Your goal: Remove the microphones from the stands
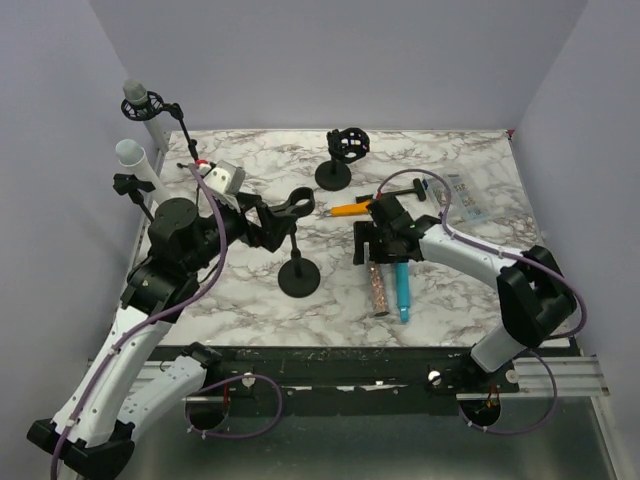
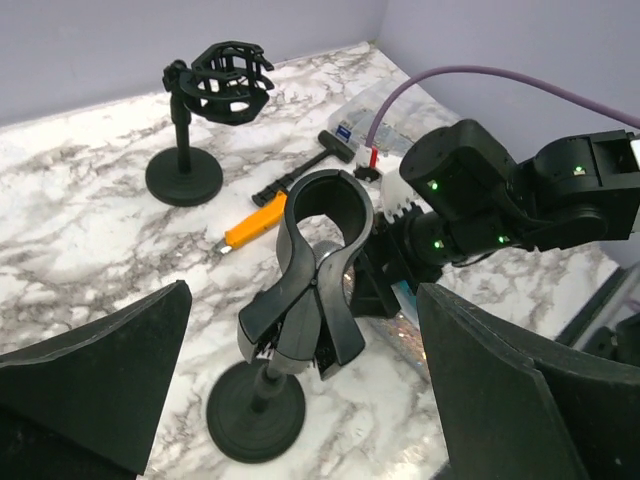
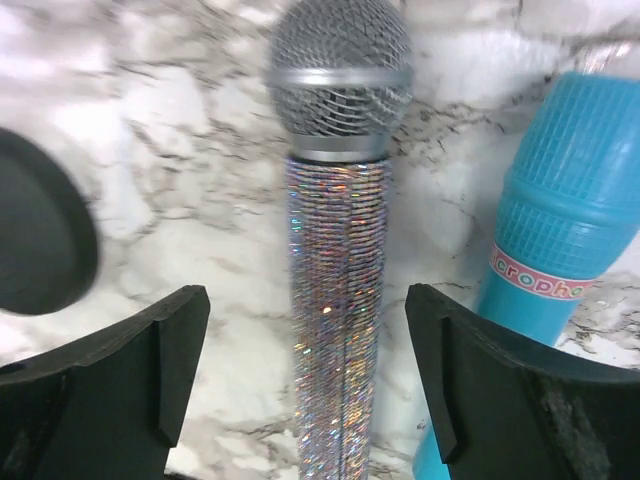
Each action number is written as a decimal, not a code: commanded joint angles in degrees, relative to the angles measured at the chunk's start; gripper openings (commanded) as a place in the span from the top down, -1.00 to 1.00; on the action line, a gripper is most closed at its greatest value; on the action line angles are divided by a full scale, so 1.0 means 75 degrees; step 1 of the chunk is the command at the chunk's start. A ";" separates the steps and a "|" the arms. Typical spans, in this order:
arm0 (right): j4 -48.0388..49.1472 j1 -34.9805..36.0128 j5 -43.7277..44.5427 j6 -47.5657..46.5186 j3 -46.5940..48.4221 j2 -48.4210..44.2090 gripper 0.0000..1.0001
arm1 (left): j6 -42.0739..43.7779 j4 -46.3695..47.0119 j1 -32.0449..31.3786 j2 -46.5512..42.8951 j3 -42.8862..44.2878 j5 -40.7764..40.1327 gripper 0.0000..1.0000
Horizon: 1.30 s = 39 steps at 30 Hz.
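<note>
From above, the glitter microphone [image 1: 379, 290] is seen lying flat on the marbled surface [image 1: 250, 300]. It is just beside a blue microphone [image 1: 402, 292] and under the right claw [image 1: 376, 255]. The clip stand [image 1: 298, 272] stands bare by the left claw [image 1: 270, 225].

At the left wrist, the left claw is spread wide on nothing. An orange tool [image 2: 255, 222] and a shock-mount stand [image 2: 205, 110] are seen beyond the empty clip.

At the right wrist, the right claw is held open astride the glitter microphone, clear of it. "ropho" is read on the blue one.
</note>
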 commanded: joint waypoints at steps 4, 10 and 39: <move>0.0186 -0.0025 -0.0962 -0.0226 0.0438 -0.1412 -0.87 | -0.2155 -0.2276 0.0188 0.0094 0.1776 -0.0319 -0.97; 0.0606 -0.0028 -0.1842 -0.0201 0.0364 -0.2330 -0.90 | -0.4841 -0.2701 0.0766 0.0153 0.1497 0.0671 -0.96; 0.1251 -0.0031 -0.1760 -0.0048 -0.1059 -0.3499 -1.00 | -0.7851 0.1637 0.1201 -0.0124 -0.1742 0.1301 -0.16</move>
